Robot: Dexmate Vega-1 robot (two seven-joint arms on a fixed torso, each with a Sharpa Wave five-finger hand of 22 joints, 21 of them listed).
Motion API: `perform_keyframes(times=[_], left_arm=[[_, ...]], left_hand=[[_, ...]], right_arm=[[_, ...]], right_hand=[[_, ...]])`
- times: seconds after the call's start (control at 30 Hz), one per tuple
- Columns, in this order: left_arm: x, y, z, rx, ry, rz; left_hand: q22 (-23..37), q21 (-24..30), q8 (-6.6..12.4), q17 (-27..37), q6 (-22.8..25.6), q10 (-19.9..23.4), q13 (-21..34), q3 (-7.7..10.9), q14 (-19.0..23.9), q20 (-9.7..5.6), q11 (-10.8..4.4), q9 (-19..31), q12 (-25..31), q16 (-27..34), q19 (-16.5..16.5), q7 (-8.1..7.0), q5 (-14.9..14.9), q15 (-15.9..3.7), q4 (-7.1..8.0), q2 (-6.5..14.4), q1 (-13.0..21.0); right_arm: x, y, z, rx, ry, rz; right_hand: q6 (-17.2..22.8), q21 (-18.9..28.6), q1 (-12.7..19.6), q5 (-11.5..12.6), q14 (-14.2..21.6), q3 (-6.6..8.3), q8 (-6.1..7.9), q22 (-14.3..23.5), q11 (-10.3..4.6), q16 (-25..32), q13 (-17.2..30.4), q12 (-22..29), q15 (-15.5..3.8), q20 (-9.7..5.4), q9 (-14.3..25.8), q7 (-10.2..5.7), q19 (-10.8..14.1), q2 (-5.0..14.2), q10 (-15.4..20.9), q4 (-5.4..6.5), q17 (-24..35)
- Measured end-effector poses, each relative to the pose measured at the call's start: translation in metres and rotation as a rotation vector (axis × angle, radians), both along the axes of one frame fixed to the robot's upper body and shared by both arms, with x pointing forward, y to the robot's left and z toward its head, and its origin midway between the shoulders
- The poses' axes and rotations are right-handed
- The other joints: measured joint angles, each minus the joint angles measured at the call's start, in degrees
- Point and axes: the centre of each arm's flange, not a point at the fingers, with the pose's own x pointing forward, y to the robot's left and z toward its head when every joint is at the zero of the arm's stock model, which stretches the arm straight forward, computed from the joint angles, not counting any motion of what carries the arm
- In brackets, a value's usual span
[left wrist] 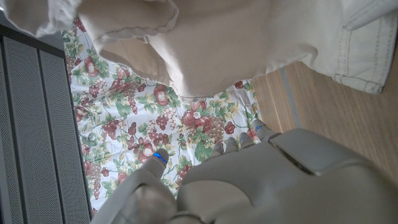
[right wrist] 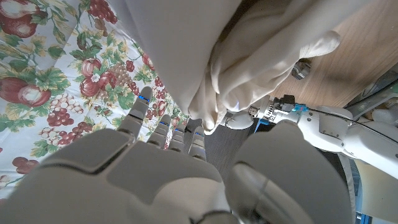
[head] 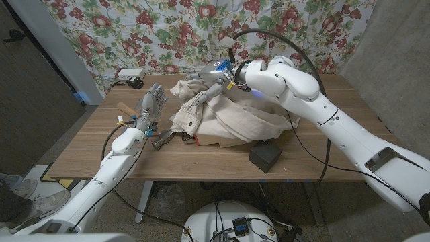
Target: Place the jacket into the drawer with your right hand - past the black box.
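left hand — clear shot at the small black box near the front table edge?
Probably not. The left hand stands to the left of the heaped beige jacket, and the black box sits beyond it.

Support: wooden table (head: 222, 168).
Jacket (head: 235, 124): cream, heaped mid-table.
Black box (head: 265, 157): at the table's front edge, just in front of the jacket.
Hammer (head: 163, 140): left of the jacket, near its hem.
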Motion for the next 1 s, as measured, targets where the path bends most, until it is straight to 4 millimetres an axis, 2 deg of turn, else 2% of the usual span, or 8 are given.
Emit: perform_keyframes(times=[0.1,0.43,1.0], left_arm=[[0.0,0.0,0.001,0.001,-0.002,-0.001],[0.003,-0.001,0.003,0.004,-0.001,-0.004],[0.005,-0.002,0.005,0.007,-0.003,-0.008]], left_hand=[[0.0,0.0,0.0,0.0,0.0,0.0,0.0,0.0,0.0,0.0,0.0,0.0,0.0,0.0,0.0,0.0,0.0,0.0,0.0,0.0,0.0],[0.0,0.0,0.0,0.0,0.0,0.0,0.0,0.0,0.0,0.0,0.0,0.0,0.0,0.0,0.0,0.0,0.0,0.0,0.0,0.0,0.0],[0.0,0.0,0.0,0.0,0.0,0.0,0.0,0.0,0.0,0.0,0.0,0.0,0.0,0.0,0.0,0.0,0.0,0.0,0.0,0.0,0.0]], right_arm=[[0.0,-0.001,0.001,0.009,-0.002,0.004],[0.0,-0.006,0.007,0.041,-0.016,0.016],[0.001,-0.018,0.02,0.103,-0.034,0.017]], right_hand=[[-0.4,-0.5,-0.1,0.0,-0.4,0.0,0.0,0.2,-0.04,0.0,-0.3,0.0,0.0,-0.41,0.0,0.01,-0.6,0.15,-0.4,0.0,-0.3],[-1.4,-2.0,-0.4,0.0,-1.7,-0.4,0.0,0.3,-0.12,-0.3,-0.5,0.0,0.87,-0.13,-0.3,-0.21,-1.7,0.37,-1.1,-0.4,-1.0],[-2.0,-3.4,-0.8,0.0,-2.6,-1.11,0.0,0.3,-0.11,-0.3,-1.1,0.0,1.22,-0.1,-0.3,-0.2,-3.2,0.74,-1.7,-0.16,-1.7]])
